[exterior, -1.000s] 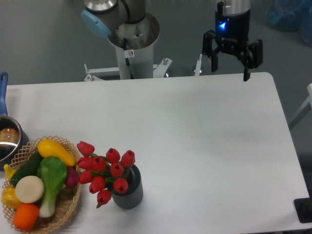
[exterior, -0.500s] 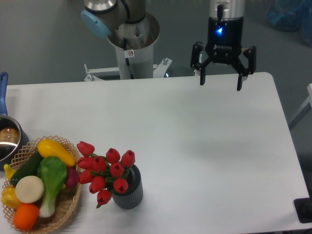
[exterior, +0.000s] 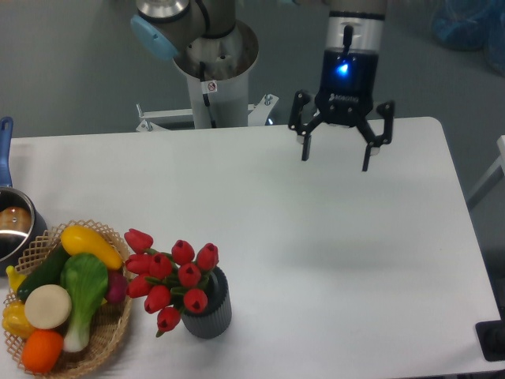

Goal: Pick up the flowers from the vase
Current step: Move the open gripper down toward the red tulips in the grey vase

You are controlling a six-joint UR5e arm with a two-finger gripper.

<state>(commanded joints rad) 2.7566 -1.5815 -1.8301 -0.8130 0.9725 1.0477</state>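
The hand (exterior: 335, 156) had swung leftward over the counter (exterior: 331, 237) within the last second, fingers spread and empty. The flowers (exterior: 170, 280) sat untouched in the vase (exterior: 209, 309), well apart: the approach had only begun.

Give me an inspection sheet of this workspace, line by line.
Surface: white table, bare on its right side.
Job's things: red flowers standing in the dark ribbed vase, near the front left.
Clutter: wicker basket of toy vegetables beside the vase; metal pot at the left edge.
Hand: hand open, empty, above the table's far side, well apart from the flowers.
Cables: a black one behind the table.
Surroundings: robot base behind the table; grey floor.
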